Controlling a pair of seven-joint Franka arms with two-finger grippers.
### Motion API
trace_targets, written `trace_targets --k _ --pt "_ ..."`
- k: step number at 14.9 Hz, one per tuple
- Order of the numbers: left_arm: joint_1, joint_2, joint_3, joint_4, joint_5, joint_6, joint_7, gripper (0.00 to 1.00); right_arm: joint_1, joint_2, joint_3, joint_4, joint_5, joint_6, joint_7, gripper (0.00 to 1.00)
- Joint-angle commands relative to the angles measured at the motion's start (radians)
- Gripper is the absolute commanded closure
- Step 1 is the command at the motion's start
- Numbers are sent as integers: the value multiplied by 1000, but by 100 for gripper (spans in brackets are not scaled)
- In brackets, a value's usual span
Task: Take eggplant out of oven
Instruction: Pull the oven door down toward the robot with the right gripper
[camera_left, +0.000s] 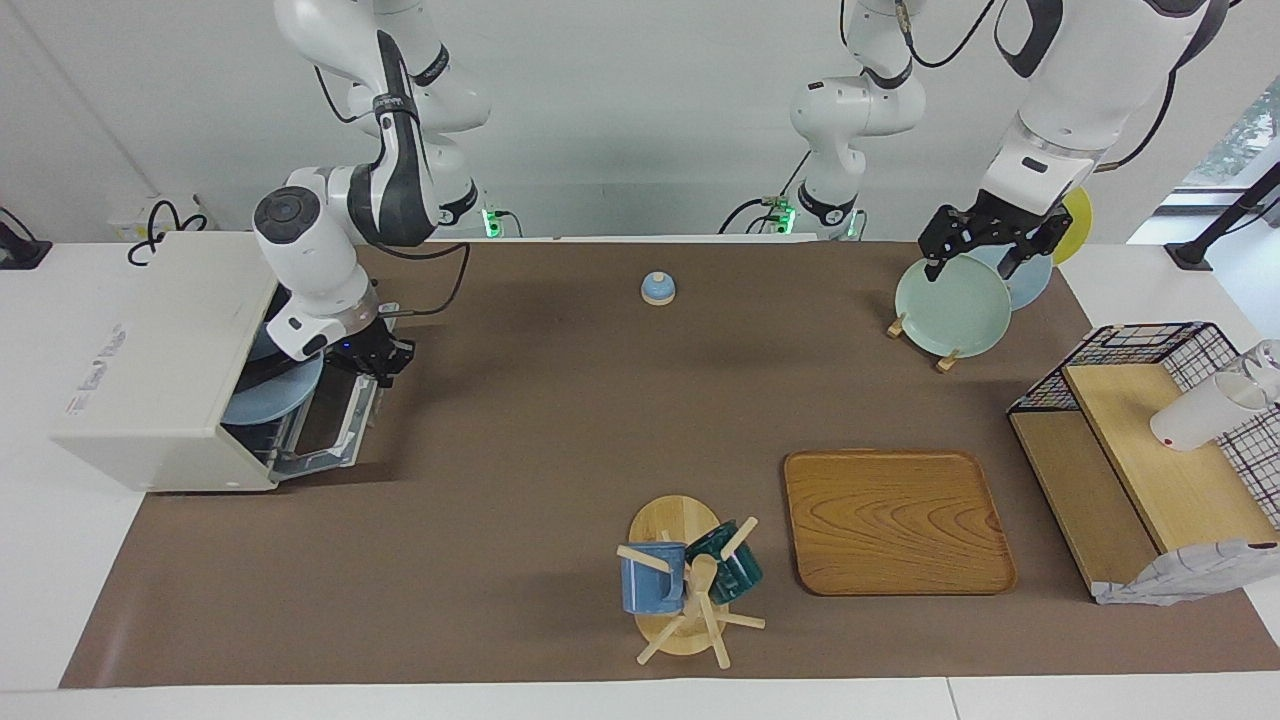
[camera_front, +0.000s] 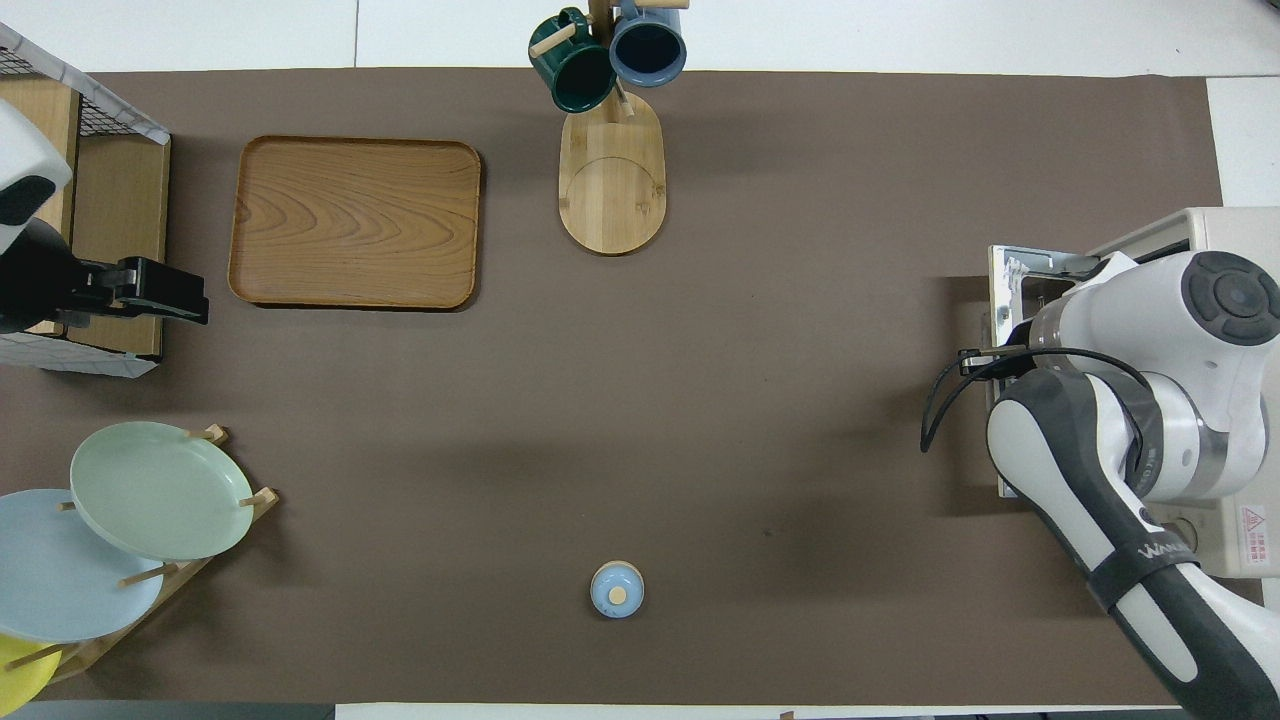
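The cream-white oven stands at the right arm's end of the table, also in the overhead view. Its door hangs dropped open onto the mat. My right gripper is at the door's outer edge, shut; in the overhead view the arm hides it. Inside the oven a light blue plate shows, with a dark shape on it that may be the eggplant, mostly hidden by my wrist. My left gripper waits open by the wire-and-wood shelf.
A plate rack holds a green plate and others. A small blue lidded pot sits near the robots. A wooden tray, a mug tree and a wire-and-wood shelf lie farther out.
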Motion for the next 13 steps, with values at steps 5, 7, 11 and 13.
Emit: trace_targets --k 5,7,11,13 --pt "29 -10 0 -11 -14 -6 13 0 -28 84 -26 18 31 90 -16 100" --pt "29 -10 0 -11 -14 -6 13 0 -26 84 -26 19 34 81 -14 100" --pt "30 -10 0 -11 -14 -3 12 0 -13 83 -23 30 44 47 -2 100" --pt "30 -10 0 -11 -14 -3 12 0 13 76 -6 35 69 26 38 100"
